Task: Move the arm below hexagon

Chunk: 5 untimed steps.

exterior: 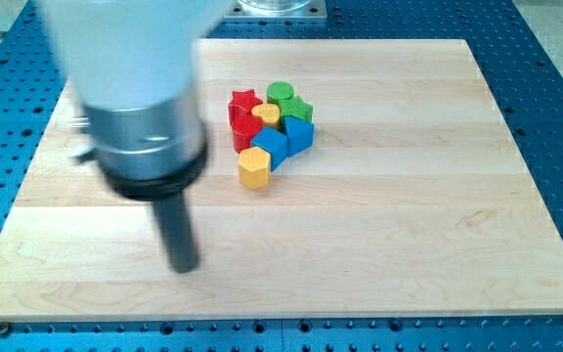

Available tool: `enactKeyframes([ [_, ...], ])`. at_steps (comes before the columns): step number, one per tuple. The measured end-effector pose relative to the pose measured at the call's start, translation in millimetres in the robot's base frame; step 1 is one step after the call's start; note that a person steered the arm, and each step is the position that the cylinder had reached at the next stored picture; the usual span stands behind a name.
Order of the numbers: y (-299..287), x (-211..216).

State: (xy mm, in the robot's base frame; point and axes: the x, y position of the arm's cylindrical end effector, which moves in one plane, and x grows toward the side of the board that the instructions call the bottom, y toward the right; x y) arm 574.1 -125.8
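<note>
A yellow hexagon block [253, 167] sits at the lower edge of a tight cluster of blocks in the upper middle of the wooden board [409, 225]. The cluster also holds a red star [244, 102], a red block [243, 128], a green cylinder [281, 93], a green star [299, 107], a small yellow block [267, 115] and two blue blocks [272, 145] [298, 133]. My tip [185, 266] is on the board to the lower left of the hexagon, well apart from every block.
The arm's blurred pale body and dark collar [150, 147] cover the board's upper left part. The board lies on a blue perforated table [555, 59]. A metal mount [277, 8] shows at the view's top.
</note>
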Motion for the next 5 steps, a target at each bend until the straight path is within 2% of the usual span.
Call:
enactKeyframes([
  [1, -37, -9],
  [2, -28, -19],
  [3, 36, -31],
  [4, 74, -41],
  [5, 85, -57],
])
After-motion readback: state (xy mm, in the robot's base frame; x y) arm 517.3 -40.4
